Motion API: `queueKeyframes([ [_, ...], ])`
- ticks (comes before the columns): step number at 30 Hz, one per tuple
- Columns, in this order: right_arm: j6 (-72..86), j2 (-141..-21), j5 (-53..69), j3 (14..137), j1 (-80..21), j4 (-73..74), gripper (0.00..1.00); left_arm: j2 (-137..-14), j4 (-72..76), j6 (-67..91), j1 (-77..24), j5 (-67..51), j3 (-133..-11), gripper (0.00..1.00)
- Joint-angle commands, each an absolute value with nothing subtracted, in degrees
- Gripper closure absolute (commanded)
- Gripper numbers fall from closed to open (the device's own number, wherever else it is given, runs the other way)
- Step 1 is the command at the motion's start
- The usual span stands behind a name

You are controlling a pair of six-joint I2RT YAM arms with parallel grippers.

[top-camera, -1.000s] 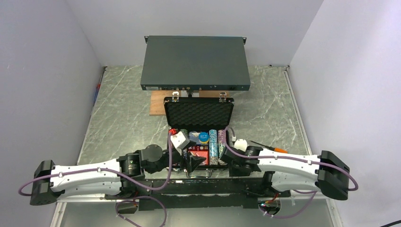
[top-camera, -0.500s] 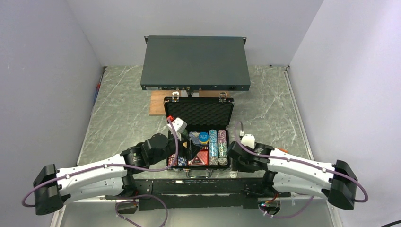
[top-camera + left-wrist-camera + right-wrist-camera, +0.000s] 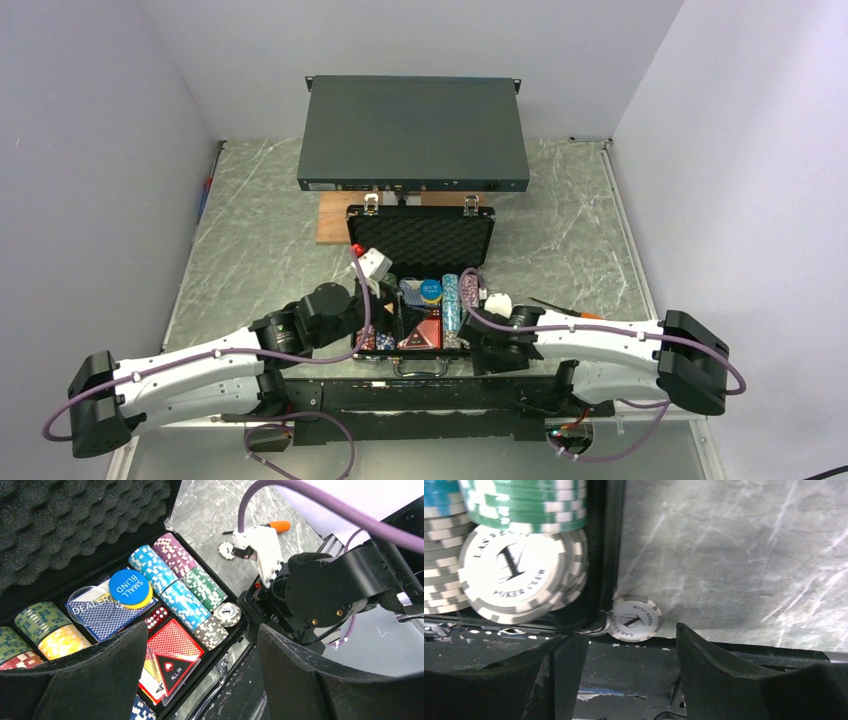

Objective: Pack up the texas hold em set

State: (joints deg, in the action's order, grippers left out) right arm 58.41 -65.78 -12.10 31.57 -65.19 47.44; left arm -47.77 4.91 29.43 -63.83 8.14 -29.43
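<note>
counter (image 3: 260, 230): grey-green marble, carries everything.
rack box (image 3: 413, 130): big dark grey flat box at the far side, behind the case.
briefcase (image 3: 420, 240): small, black, open at centre near edge. Foam-lined lid stands up toward the rack box; tray faces up between both arms.
wooden board (image 3: 330, 218): flat under the rack box's front left, just behind the case lid.
left gripper (image 3: 200, 670): over the near-left part of the tray, fingers wide apart, nothing held.
right gripper (image 3: 626, 645): low at the case's near right corner, fingers apart, nothing clamped.
chip rows (image 3: 175, 590): on edge in the tray's right half in purple, blue, green and grey. More green, yellow and red stacks at the left.
card decks (image 3: 172, 640): red deck in the near middle slot, blue-backed one beside it under the discs.
screwdriver (image 3: 277, 526): orange handle, on the counter right of the case.
blue disc (image 3: 130, 586): reads SMALL BLIND, on top of a yellow disc in the middle compartment.
red dice (image 3: 159, 616): between the blue deck and the red deck.
end chip (image 3: 514, 570): white-grey, face out at the near end of the purple and green row.
loose chip (image 3: 634, 618): white-grey, flat on the counter, touching the case's outer corner, in line with the gap between the right gripper's fingers.
</note>
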Motion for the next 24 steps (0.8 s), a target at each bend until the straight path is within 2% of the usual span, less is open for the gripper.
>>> queueKeyframes([
  [1,59.45,-67.21,-13.51,33.65,-67.28,43.50,0.33,-46.18,5.97,29.90,-63.55,7.11,-30.11,0.18],
  [4,59.65,-68.79,-14.22,33.37,-67.56,43.11,0.34,-46.12,6.43,29.95,-63.46,7.12,-29.72,0.18],
  [9,61.41,-70.74,-15.92,33.09,-68.08,45.52,0.42,-45.94,6.02,29.97,-63.38,6.57,-29.80,0.18],
  [16,63.12,-68.36,-17.23,31.40,-67.96,47.02,0.64,-45.43,5.46,29.97,-63.40,6.91,-29.53,0.18],
  [24,66.45,-61.12,-20.08,31.93,-67.24,52.04,0.77,-46.68,5.31,30.15,-63.28,6.17,-30.29,0.17],
])
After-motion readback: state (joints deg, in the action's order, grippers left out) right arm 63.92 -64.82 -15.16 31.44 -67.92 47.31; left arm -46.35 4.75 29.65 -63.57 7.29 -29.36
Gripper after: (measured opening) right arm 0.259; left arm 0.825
